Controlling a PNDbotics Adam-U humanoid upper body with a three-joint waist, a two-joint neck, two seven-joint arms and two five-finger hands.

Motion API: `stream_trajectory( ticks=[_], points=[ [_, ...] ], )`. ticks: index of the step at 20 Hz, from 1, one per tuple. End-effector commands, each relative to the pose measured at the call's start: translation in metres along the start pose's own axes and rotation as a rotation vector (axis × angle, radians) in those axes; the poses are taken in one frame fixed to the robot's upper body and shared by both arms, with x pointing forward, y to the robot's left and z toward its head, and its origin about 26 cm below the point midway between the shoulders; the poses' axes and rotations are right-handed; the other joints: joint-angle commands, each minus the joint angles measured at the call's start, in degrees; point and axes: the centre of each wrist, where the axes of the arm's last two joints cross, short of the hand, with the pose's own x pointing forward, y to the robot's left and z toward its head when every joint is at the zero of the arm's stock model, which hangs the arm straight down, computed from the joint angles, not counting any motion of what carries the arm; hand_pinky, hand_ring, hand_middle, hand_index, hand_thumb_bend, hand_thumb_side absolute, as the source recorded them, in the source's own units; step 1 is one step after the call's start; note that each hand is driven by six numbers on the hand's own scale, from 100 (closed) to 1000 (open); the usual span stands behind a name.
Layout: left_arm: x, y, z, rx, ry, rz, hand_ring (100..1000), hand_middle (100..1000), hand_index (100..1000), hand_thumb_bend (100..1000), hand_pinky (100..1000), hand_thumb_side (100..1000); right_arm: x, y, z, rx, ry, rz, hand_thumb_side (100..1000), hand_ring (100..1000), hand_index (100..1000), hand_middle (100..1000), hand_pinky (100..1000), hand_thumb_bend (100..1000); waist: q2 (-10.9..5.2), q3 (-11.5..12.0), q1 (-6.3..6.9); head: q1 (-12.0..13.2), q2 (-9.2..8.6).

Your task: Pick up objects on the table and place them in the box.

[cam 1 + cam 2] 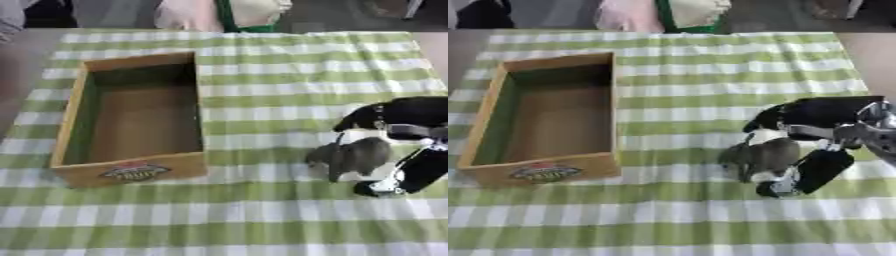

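In the left eye view, an open wooden box (pixel 131 120) sits on the left part of a table covered by a green-and-white checked cloth (pixel 262 215). Its near wall carries a colourful oval label (pixel 134 171); the writing on it cannot be read. Nothing shows inside the box. Right of it, well apart, a rounded grey object (pixel 350 157) lies on the cloth, and the black right hand (pixel 411 150) comes in from the right edge with fingers above and thumb below it.

In the right eye view, the right hand (pixel 815 142) is open round the grey object (pixel 763 157), which rests on the cloth. The label (pixel 544 172) shows red and green, still unreadable.
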Motion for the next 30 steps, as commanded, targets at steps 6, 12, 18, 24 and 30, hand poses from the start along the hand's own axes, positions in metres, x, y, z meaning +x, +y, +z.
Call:
stream_trajectory(
  ticks=[6,12,18,24,30],
  points=[
    [0.005,-0.001,-0.005,-0.012,-0.026,0.012,569,622,700,345,419,844,-0.014,-0.001,-0.006,0.012,0.067,0.021,671,997,1000,910,922,450,-0.54,0.31,0.25,-0.53,-0.92],
    [0.005,-0.001,-0.005,-0.01,-0.024,0.015,569,622,699,342,419,845,-0.02,0.003,-0.013,0.043,0.074,0.011,630,990,1000,877,916,420,-0.28,0.51,0.27,-0.68,-0.98],
    [0.005,-0.001,-0.005,-0.01,-0.024,0.015,570,623,699,341,420,846,-0.021,0.002,-0.016,0.042,0.052,-0.009,585,937,887,723,885,392,-0.18,0.65,0.18,-0.57,-0.94],
    [0.005,-0.001,-0.005,-0.011,-0.023,0.016,571,624,697,339,419,847,-0.019,0.0,-0.017,0.003,0.051,-0.021,571,878,792,623,852,259,-0.11,0.68,0.1,-0.45,-0.97],
    [0.005,-0.001,-0.005,-0.013,-0.023,0.015,571,624,696,339,420,848,-0.019,-0.001,-0.017,-0.035,0.064,-0.029,532,826,731,563,822,100,-0.13,0.73,0.03,-0.39,-0.95]
  ],
)
